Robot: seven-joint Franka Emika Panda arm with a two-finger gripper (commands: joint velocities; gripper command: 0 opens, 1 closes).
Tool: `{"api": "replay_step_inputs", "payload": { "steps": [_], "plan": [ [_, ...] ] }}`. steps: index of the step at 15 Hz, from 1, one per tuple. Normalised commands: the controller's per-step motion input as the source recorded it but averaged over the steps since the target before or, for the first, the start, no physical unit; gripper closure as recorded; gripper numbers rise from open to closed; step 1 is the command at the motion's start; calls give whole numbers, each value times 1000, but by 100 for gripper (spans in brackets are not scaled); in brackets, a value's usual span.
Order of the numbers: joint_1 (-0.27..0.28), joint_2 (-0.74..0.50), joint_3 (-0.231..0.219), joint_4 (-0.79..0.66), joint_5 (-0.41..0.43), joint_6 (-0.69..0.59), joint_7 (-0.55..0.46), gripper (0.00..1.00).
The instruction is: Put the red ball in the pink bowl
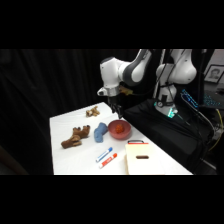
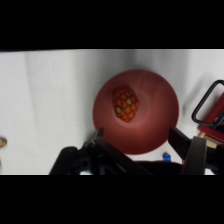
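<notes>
Hand [image 2: 135, 145] open above pink bowl [image 2: 160, 100], red ball [image 2: 125, 104] inside

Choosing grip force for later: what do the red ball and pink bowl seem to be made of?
The red ball looks soft, perhaps rubber or foam: its lumpy surface has orange and yellow spots. The pink bowl looks like matte plastic, smooth and evenly coloured, though ceramic is possible.
</notes>
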Motion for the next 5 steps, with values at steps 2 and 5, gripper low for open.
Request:
{"api": "replay_step_inputs", "payload": {
  "steps": [2, 5],
  "plan": [
    [0, -265, -50, 202, -118, -443, 51, 0],
    [-2, -159, -43, 232, -139, -415, 66, 0]
  ]
}}
